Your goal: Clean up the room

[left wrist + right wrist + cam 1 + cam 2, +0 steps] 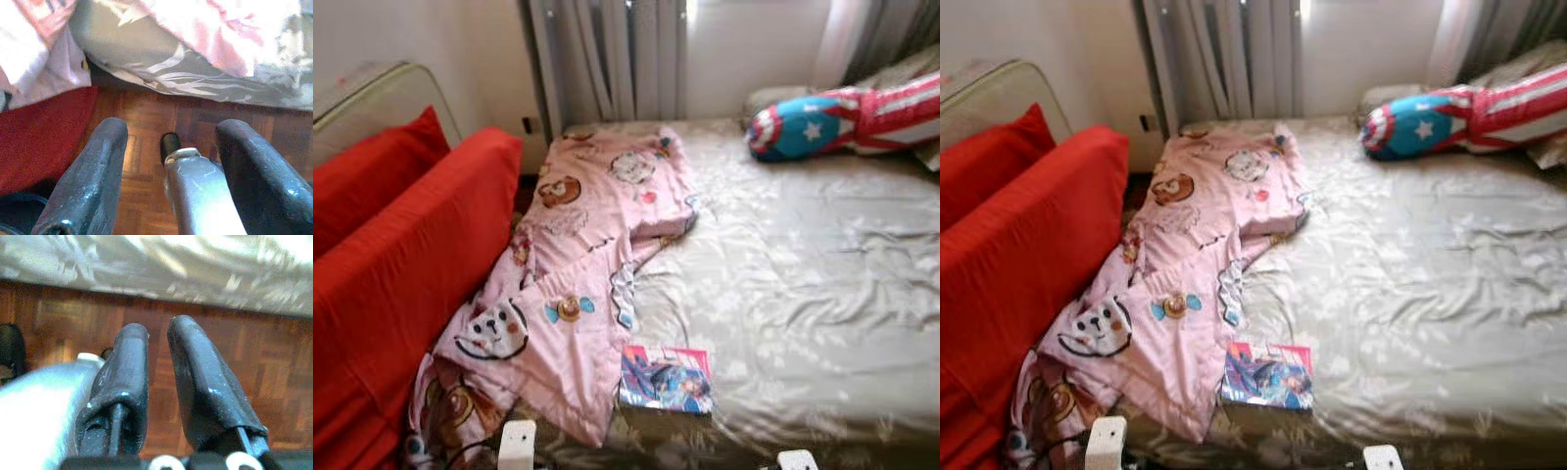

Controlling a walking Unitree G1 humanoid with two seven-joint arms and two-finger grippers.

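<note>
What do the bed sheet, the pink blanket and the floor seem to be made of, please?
Bed sheet: probably satin-like fabric, shiny, with pale sheen on its creases. Pink blanket: soft matte cloth, likely cotton, printed with cartoon animals. Floor: wood parquet, glossy brown blocks.

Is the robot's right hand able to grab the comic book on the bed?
Probably yes. The book lies bare near the bed's front edge, nothing on it. The right gripper hangs high over the floor, so it must reach forward first.

Head eyes overlook bed [803, 294]; wrist cameras face floor [274, 362].
</note>
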